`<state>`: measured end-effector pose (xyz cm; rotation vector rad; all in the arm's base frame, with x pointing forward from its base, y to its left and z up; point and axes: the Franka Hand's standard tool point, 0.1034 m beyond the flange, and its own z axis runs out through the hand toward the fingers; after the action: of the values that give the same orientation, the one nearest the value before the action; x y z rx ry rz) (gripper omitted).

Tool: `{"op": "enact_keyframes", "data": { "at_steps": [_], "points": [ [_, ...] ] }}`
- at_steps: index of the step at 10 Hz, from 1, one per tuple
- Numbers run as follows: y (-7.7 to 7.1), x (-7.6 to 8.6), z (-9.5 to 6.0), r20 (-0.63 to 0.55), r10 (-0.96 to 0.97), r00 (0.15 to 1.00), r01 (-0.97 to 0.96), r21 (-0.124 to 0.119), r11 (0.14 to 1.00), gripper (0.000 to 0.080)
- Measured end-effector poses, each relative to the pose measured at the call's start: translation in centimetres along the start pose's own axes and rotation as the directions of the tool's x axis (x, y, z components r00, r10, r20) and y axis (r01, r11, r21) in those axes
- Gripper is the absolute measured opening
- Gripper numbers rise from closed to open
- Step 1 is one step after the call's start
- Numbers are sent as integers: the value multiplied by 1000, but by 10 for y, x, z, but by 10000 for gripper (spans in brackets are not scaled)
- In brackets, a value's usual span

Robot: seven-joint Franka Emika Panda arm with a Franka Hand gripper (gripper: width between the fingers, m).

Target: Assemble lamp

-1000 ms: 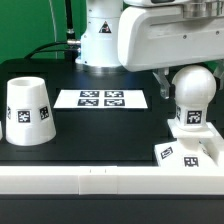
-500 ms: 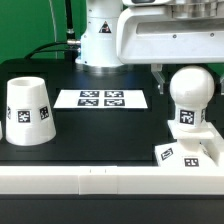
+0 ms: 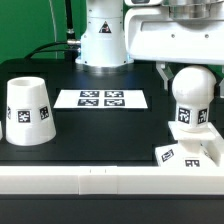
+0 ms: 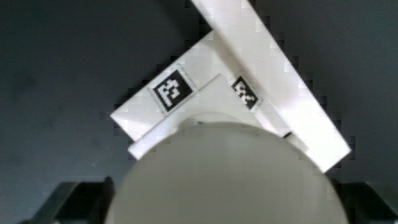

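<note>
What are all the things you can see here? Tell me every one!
white tapered cup-like plastic shade: one, white with black-and-white tags, standing wide end down on the exterior view's left of the table
white rounded plastic bulb: one, white with a tag on its neck, on the exterior view's right, just above the base
white flat square plastic base: one, white with tags, front corner on the exterior view's right, against the ledge
marker board: one, white with four tags, flat in the middle
black table: one, black, under everything
white ledge: one, white, along the front edge
robot arm: one, white, at the back
gripper: one, dark fingers, closed on the bulb
</note>
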<state>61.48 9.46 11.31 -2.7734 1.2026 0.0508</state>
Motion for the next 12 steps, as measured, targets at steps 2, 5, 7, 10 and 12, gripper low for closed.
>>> {"op": "enact_keyframes", "data": {
  "at_steps": [2,5,7,10,12],
  "points": [
    [0,2,0,21,92,996,-92,18,996,577],
    [0,1,0,41,238,970,-239,26,971,578],
    [0,1,0,41,217,975,-218,27,976,686],
    [0,0,-4,46,-25,999,25,-5,1000,699],
    [-1,2,-4,42,-189,981,189,5,982,699]
  ]
}}
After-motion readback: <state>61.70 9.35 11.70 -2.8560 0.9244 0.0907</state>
